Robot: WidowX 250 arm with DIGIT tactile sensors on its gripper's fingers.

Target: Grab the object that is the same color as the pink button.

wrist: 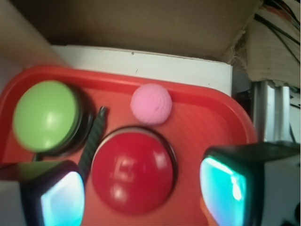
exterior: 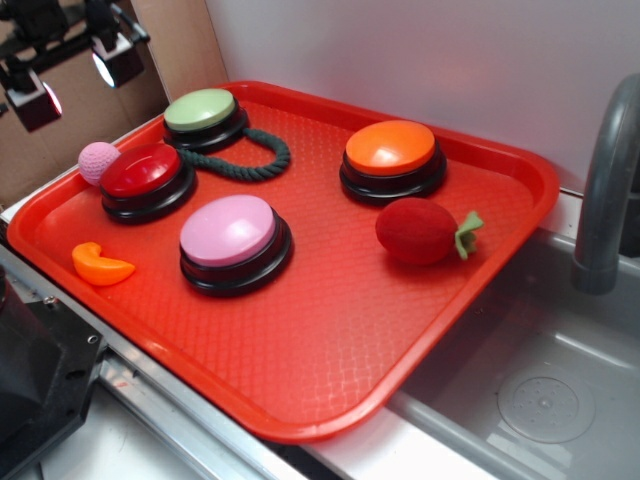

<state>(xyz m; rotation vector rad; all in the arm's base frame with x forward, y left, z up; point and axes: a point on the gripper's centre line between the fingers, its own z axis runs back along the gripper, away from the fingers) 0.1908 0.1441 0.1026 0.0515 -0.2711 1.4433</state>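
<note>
Tool: raised above the red tray's corner, fingers spread wide, holding nothing.
Pink ball: on the tray, just ahead of the tool, touching the red button directly beneath the tool.
Green button: beside the tool, rope alongside.
Pink button: well apart from the tool.

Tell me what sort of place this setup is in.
Probably a lab mock-up of a kitchen sink counter. A grey faucet stands over a sink basin, and a red tray beside it holds dome buttons and toys, with cardboard sheets behind as a backdrop.
</note>
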